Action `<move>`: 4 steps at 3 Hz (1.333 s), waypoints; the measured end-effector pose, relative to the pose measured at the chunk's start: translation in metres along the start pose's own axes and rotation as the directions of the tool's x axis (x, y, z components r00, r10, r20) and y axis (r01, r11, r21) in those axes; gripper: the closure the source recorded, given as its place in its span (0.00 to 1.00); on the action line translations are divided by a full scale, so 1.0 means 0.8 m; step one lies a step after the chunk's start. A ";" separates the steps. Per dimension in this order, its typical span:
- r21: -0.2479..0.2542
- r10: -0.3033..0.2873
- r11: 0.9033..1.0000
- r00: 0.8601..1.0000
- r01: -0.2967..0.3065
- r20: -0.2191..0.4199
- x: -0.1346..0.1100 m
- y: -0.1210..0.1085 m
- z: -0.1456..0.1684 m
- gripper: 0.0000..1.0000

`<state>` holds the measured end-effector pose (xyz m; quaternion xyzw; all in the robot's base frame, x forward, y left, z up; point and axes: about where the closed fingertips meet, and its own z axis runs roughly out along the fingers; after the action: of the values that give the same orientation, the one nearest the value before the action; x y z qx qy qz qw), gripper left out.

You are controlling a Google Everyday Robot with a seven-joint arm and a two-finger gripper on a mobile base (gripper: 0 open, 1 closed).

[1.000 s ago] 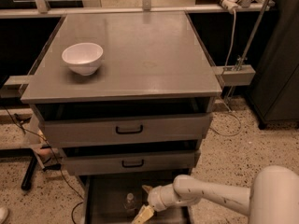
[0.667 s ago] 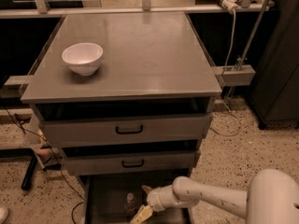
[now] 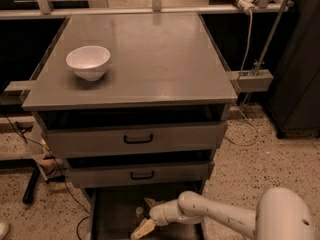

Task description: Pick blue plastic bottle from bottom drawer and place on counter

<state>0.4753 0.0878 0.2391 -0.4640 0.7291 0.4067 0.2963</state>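
The bottom drawer [image 3: 107, 219] is pulled out at the foot of the cabinet, and its dark floor shows. A small clear plastic bottle [image 3: 138, 213] with a pale cap stands in it. My gripper [image 3: 147, 216] reaches into the drawer from the right, low over the floor. Its fingers are spread, one tan fingertip [image 3: 142, 229] in front of the bottle and one behind, close beside the bottle. I cannot tell if they touch it. The grey counter [image 3: 150, 59] above holds no bottle.
A white bowl [image 3: 88, 62] sits on the counter's left side. Two grey drawer fronts with black handles [image 3: 138, 139] overhang the bottom drawer. Cables and a black leg lie on the speckled floor at left. A dark cabinet stands at right.
My gripper has edged slightly left, closer to the bottle. Nothing else has moved.
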 end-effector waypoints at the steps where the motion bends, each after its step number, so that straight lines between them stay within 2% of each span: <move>1: -0.021 0.016 1.000 1.000 -0.016 0.027 -0.004 0.004 0.025 0.00; 2: -0.021 0.017 1.000 0.999 -0.017 0.027 -0.004 0.004 0.026 0.19; 4: -0.021 0.017 1.000 0.999 -0.017 0.027 -0.004 0.004 0.026 0.64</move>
<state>0.4746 0.1077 0.2324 -0.4554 0.7247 0.4229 0.2978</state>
